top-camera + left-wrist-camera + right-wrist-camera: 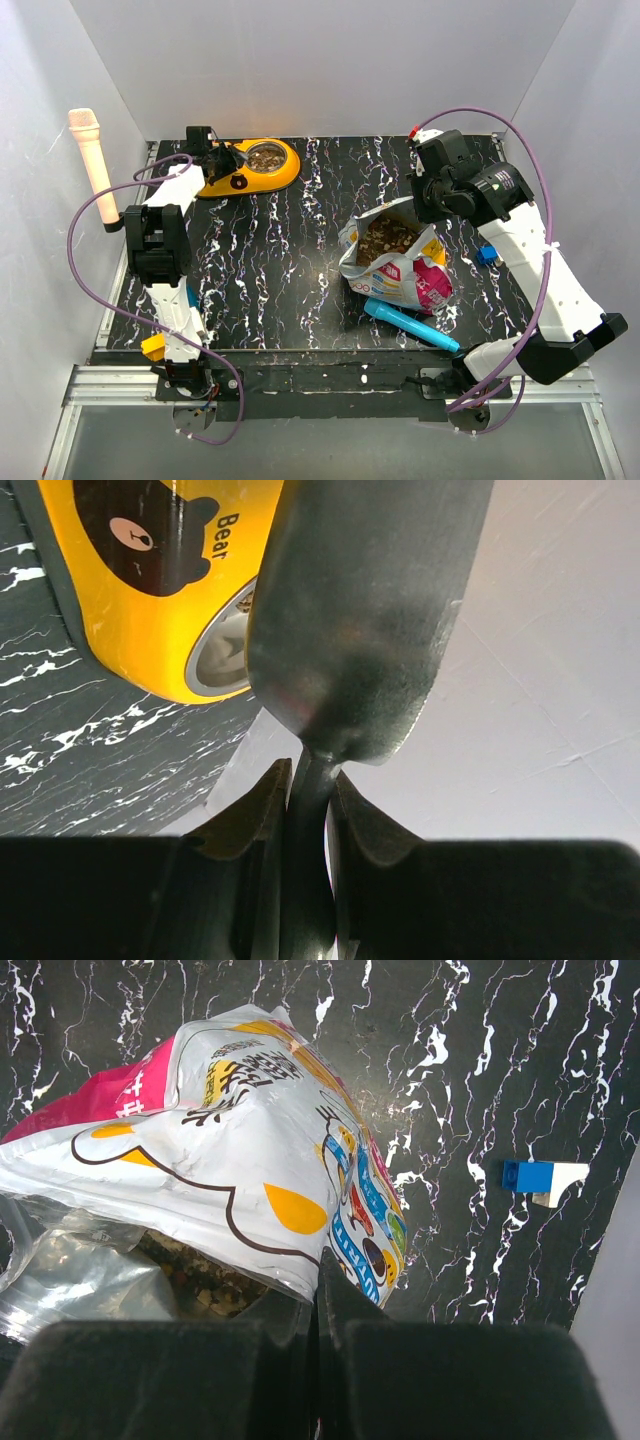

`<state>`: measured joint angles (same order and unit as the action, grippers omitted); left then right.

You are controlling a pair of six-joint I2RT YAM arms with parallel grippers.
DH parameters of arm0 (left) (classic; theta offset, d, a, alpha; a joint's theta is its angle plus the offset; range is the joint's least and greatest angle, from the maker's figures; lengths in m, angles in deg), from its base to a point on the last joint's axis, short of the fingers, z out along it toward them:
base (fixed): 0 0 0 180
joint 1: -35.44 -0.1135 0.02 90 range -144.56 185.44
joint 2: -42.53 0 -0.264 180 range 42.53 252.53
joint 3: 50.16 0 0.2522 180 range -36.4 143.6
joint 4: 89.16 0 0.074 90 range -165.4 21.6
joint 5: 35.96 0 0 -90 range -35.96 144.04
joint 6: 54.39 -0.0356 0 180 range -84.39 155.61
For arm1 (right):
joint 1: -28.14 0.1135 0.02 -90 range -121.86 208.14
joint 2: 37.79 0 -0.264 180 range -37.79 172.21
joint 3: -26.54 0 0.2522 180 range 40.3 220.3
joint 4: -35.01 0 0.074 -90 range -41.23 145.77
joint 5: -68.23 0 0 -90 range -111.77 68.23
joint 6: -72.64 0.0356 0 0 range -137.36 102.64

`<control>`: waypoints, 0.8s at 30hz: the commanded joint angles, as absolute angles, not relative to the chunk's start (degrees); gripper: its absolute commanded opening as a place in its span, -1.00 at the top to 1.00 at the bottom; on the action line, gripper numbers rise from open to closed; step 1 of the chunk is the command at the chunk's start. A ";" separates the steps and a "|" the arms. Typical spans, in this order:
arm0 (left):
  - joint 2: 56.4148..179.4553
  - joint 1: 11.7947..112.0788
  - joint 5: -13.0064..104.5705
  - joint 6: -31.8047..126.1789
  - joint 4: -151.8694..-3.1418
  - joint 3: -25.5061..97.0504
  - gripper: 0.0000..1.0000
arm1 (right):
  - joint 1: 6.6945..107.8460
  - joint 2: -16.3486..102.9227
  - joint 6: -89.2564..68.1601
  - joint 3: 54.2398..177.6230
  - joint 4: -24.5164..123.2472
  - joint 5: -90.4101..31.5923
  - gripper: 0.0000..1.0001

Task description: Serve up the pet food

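On the black white-veined tabletop (290, 260), the pet food (388, 238) lies mostly as a loose brown heap inside the silvery printed pouch (410, 285). The pouch has blue, yellow and magenta markings and stands open-mouthed right of centre. More of the same kibble fills the steel cup of the orange bowl (290, 165), which sits at the far left of the tabletop.

The left tool (310, 780) is clamped on the thin handle of the grey metal scoop (370, 610), with one finger on each side of the stem. The scoop hangs above the left end of the bowl, near the rim of the steel cup. Only its rounded underside shows in the wrist view, so what it carries cannot be told. The bowl's yellow-orange side, printed with a black bear figure, is close behind it.

The right tool (318, 1275) is closed, its two fingers pressed together and pinching the pouch's far-right rim. That holds the mouth up, and dark kibble is visible inside just to the left of the fingers.

A light-blue cylindrical stick (410, 325) lies on the tabletop just near of the pouch, angled toward the near right. A small blue and white block (525, 1176) rests on the tabletop to the right of the pouch, apart from it. A peach-coloured rod (92, 160) stands against the left wall.
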<state>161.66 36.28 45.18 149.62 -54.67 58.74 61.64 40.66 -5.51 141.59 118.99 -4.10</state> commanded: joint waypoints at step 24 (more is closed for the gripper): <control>163.90 35.53 41.74 189.42 -26.37 77.86 1.00 | 61.28 36.03 -5.50 147.43 111.43 -0.68 0.97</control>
<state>163.93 36.24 42.91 149.62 -34.26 72.53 61.64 40.66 -5.48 141.59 119.09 -4.14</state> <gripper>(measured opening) 0.173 0.022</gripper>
